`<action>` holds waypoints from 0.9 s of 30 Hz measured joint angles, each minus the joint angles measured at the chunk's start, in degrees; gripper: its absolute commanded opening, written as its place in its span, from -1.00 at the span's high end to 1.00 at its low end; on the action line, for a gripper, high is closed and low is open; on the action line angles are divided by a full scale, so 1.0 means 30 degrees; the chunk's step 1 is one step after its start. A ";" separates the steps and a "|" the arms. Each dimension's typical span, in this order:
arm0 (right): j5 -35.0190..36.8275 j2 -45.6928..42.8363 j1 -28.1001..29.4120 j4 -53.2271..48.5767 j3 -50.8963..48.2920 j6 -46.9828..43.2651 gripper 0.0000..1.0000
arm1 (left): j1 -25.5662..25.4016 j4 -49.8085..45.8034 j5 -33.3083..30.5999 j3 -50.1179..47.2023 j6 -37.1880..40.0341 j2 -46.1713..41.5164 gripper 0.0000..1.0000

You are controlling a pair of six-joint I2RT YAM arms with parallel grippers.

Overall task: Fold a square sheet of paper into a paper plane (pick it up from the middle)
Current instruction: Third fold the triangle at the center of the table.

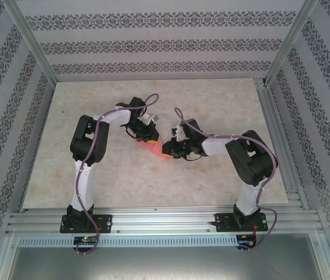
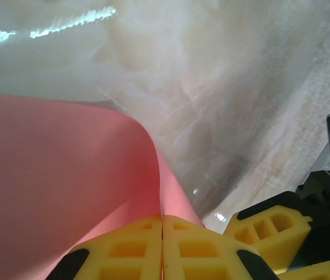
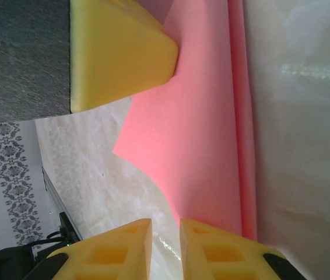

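Pink-red square sheet of thin paper (image 1: 158, 149), mid-fold at the bench (image 1: 223, 105) centre.
Left tool (image 2: 162, 220) pinches a curled-up flap; right tool (image 3: 165, 224), barely parted, holds nothing beside the sheet's edge. Probably an early fold: next, lay the flap over squarely and press the crease.

I see the square sheet of paper (image 2: 60, 175) as thin, matt, smooth pink paper. The counter (image 2: 241, 87) looks glossy, pale and marbled, throwing back light. The jaws are matt yellow moulded plastic; the frame rails (image 1: 165, 219) brushed metal.
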 measured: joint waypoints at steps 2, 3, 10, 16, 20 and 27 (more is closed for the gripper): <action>0.0015 0.0000 0.0000 -0.0284 0.0109 -0.0080 0.58 | 0.0000 0.0000 0.0095 0.0051 0.0000 0.0124 0.80; 0.0022 0.0000 0.0000 -0.0408 0.0175 -0.0131 0.57 | 0.0000 0.0000 0.0102 0.0073 0.0000 0.0204 0.80; 0.0481 -0.0131 -0.0007 -0.2142 0.0648 -0.1151 0.55 | 0.0007 0.0000 0.0488 0.0328 -0.0015 0.1064 0.80; 0.0838 -0.0131 -0.0015 -0.3439 0.1144 -0.1960 0.55 | 0.0029 0.0000 0.0539 0.0765 -0.0007 0.1319 0.79; 0.0831 -0.0168 -0.0015 -0.3621 0.1253 -0.2033 0.53 | 0.0029 -0.0066 0.0546 0.1078 0.0007 0.1384 0.78; 0.0940 -0.0204 -0.0022 -0.4248 0.1974 -0.2368 0.52 | 0.0029 -0.0160 0.0678 0.2171 0.0029 0.1639 0.78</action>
